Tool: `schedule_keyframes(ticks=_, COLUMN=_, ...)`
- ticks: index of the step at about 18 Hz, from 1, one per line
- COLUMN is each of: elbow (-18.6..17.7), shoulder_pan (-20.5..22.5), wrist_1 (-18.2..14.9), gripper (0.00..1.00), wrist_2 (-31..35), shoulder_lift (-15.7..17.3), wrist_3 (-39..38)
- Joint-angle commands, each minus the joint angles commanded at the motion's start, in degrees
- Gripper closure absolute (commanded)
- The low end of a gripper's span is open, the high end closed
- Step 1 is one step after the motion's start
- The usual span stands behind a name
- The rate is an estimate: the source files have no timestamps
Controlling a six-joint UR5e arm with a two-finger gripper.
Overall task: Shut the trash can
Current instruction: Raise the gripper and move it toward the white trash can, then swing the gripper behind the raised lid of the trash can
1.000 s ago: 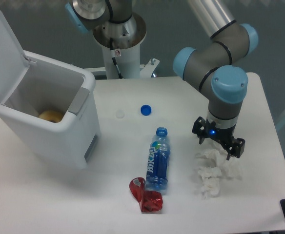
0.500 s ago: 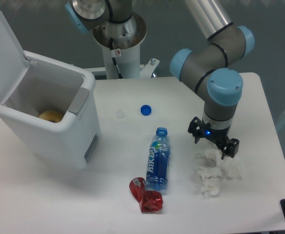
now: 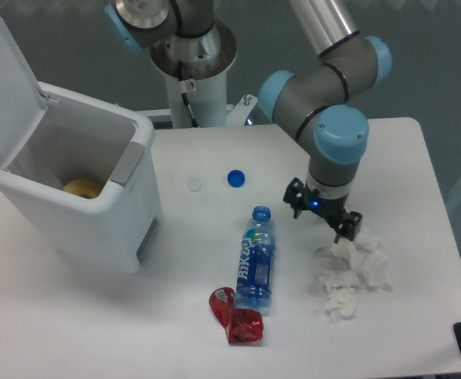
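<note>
The white trash can (image 3: 96,213) stands at the left of the table with its flat lid (image 3: 5,87) swung up and back, so it is open. A grey push tab (image 3: 128,162) sits on its front rim. A round yellowish object (image 3: 82,188) lies inside. My gripper (image 3: 322,215) is at the right of the table, far from the can, pointing down well above the table by the crumpled tissue. Its fingers are spread apart and hold nothing.
A blue-labelled plastic bottle (image 3: 254,260) lies in the middle. A red crumpled wrapper (image 3: 237,317) lies below it. White crumpled tissue (image 3: 350,272) lies at the right. A blue cap (image 3: 235,178) and a white cap (image 3: 194,185) lie near the can. The robot base (image 3: 193,63) stands behind.
The gripper has moved left and slightly back, away from the tissue toward the table's middle. The trash can lid stays open.
</note>
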Motion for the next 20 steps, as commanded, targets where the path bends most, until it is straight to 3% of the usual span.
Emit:
schedule_keyframes(ticks=5, elbow=3.52, shoulder_pan=-2.54, wrist_1=-1.75, gripper=0.0, wrist_2=-2.2, shoulder_lift=1.67, wrist_3=-7.81)
schedule_keyframes(ticks=10, elbow=4.13, shoulder_pan=-6.85, wrist_1=-2.11, gripper=0.0, wrist_2=-5.35, shoulder_lift=6.84, wrist_3=-15.54)
schedule_keyframes(ticks=14, elbow=4.4, shoulder_pan=-8.18, wrist_1=-2.11, gripper=0.17, wrist_2=-10.36, shoulder_lift=12.2, wrist_3=-21.17)
schedule_keyframes(ticks=17, elbow=4.49, shoulder_pan=-8.88, wrist_1=-2.2, gripper=0.4, wrist_2=-13.96, shoulder_lift=17.3, wrist_3=-26.0)
schedule_keyframes(ticks=20, elbow=4.49, shoulder_pan=-10.89, wrist_1=-2.2, gripper=0.56, wrist_2=-15.73, shoulder_lift=22.66, wrist_3=-32.67)
